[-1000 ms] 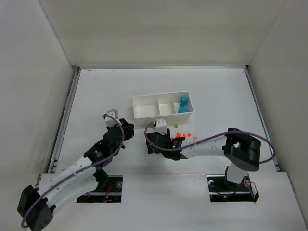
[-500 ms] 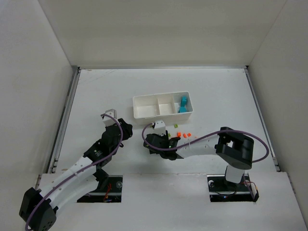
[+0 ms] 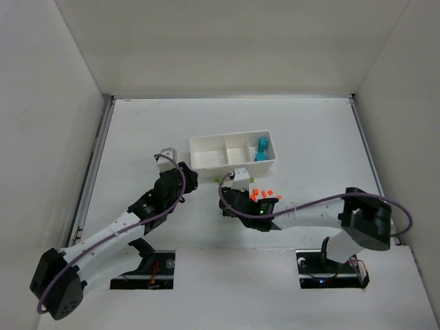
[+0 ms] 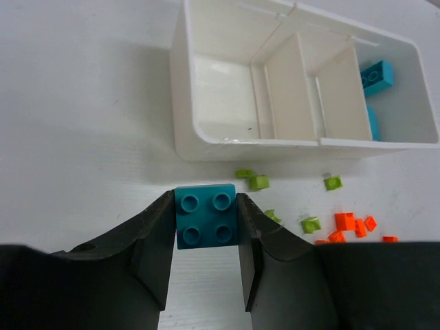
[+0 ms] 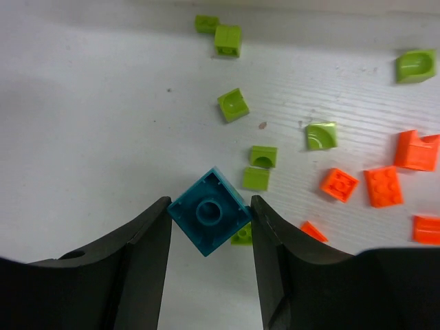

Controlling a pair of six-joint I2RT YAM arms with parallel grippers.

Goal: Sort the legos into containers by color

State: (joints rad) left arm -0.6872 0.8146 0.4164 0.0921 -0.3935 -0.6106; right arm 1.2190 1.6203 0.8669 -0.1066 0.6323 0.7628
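Observation:
My left gripper (image 4: 205, 205) is shut on a teal lego (image 4: 205, 216), studs up, held just short of the near wall of the white three-compartment container (image 4: 227, 148). Its right compartment holds teal legos (image 4: 377, 75); the other two show bare. My right gripper (image 5: 210, 206) is shut on an upside-down teal lego (image 5: 210, 213) turned cornerwise, both corners touching the fingers, low over the table. Lime green legos (image 5: 234, 104) and orange legos (image 5: 383, 185) lie scattered around it. From above, the container (image 3: 206, 152) sits ahead of both grippers, left (image 3: 184, 180) and right (image 3: 230, 201).
Loose green (image 4: 258, 182) and orange pieces (image 4: 345, 221) lie between the container and my right arm, an orange cluster (image 3: 261, 194) beside its wrist. White walls enclose the table on three sides.
The right jaws have narrowed onto the teal lego and that arm shifted right. The left arm carried its teal lego slightly right, nearer the container.

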